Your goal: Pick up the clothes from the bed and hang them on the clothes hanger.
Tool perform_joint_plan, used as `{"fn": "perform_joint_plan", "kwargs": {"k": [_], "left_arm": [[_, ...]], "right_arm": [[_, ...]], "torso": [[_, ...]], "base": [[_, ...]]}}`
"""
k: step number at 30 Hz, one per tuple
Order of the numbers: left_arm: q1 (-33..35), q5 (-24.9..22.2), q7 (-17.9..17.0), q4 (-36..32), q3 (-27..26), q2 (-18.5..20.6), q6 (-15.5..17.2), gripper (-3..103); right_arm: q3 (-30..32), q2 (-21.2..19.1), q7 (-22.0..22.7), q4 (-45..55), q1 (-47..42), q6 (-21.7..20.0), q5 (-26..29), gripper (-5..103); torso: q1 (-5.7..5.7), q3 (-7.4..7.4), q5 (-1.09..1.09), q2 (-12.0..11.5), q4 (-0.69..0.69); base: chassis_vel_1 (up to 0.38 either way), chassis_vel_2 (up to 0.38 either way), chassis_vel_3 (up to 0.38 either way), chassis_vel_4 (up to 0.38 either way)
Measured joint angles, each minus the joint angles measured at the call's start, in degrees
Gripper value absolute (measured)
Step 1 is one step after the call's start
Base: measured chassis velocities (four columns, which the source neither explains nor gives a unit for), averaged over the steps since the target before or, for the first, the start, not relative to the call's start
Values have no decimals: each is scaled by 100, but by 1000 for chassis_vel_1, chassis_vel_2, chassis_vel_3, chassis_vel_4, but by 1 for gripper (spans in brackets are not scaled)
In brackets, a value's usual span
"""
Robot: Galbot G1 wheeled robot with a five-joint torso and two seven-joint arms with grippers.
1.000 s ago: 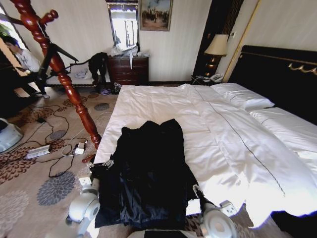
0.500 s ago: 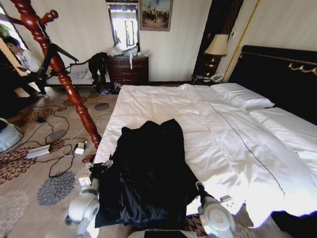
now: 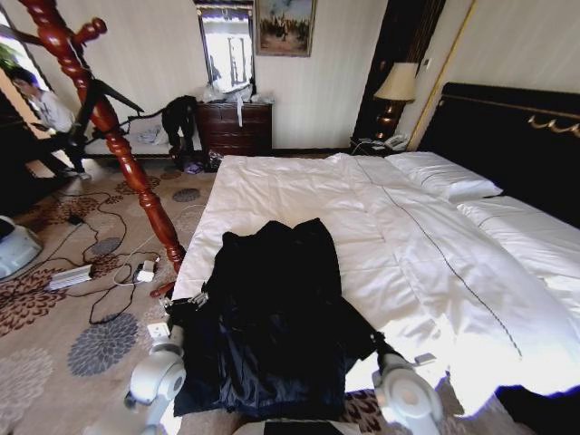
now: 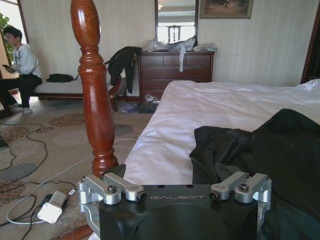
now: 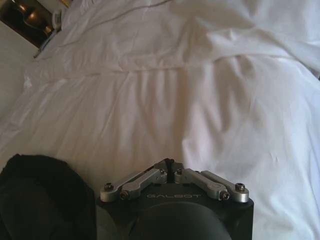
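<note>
The clothes, one black coat, lie spread on the white bed close to its foot edge. My left gripper sits at the coat's left edge, open, its links spread wide in the left wrist view with the coat just ahead. At the coat's right edge my right gripper is shut. Its tips meet over bare duvet, and the coat bunches beside the gripper body. The reddish-brown clothes hanger leans up at the left, its post standing near the bed corner.
Cables and a power strip litter the patterned carpet left of the bed. A black hanger hangs on the coat stand. A dark dresser and a lamp line the far wall. The black headboard bounds the right.
My right arm has slid to the right along the bed's foot edge, and the coat's right edge bulges slightly that way. The left arm has barely shifted.
</note>
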Motion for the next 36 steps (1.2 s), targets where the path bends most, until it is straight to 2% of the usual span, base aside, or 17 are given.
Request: {"fn": "perform_joint_plan", "kwargs": {"k": [4,8,11,15,17,21,24,29,36], "left_arm": [[-30,-5,-14,9,26,-11,8,100],[-55,-7,-22,14,45,-22,18,100],[-63,-8,-27,30,53,-34,20,100],[-92,-21,-60,62,53,-40,34,100],[-100,-31,-66,69,50,-40,40,100],[-113,-77,-96,82,36,-40,56,100],[-110,-112,-110,81,-5,-16,72,100],[-96,-185,-131,68,-118,44,79,100],[-112,-215,-149,93,-174,67,88,100]], "right_arm": [[397,-159,-3,265,69,27,-51,1],[453,-235,-23,755,-171,20,-218,1],[282,-254,-54,1184,-489,3,-331,1],[-570,-422,-105,1348,-1195,-154,-481,1],[-727,-489,-133,1348,-1260,-196,-467,1],[-1115,-807,-186,1349,-1243,-459,-50,1],[-1373,-1256,-39,1346,-993,-769,569,1],[-1729,-1720,90,1334,-951,-1038,888,1],[-2046,-1948,437,1322,-1233,-1374,1126,1]], "torso": [[0,0,0,0,0],[0,0,0,0,0],[0,0,-6,1,0],[0,0,-1,0,-1],[0,0,0,0,-2],[-1,0,-1,0,0],[0,0,0,0,3],[0,0,-1,0,2],[0,0,-1,0,-1]], "base": [[0,0,0,0],[0,0,0,0],[0,0,0,0],[0,0,0,0],[0,0,0,0],[0,0,0,0],[0,0,0,0],[0,0,0,0],[0,0,0,0]]}}
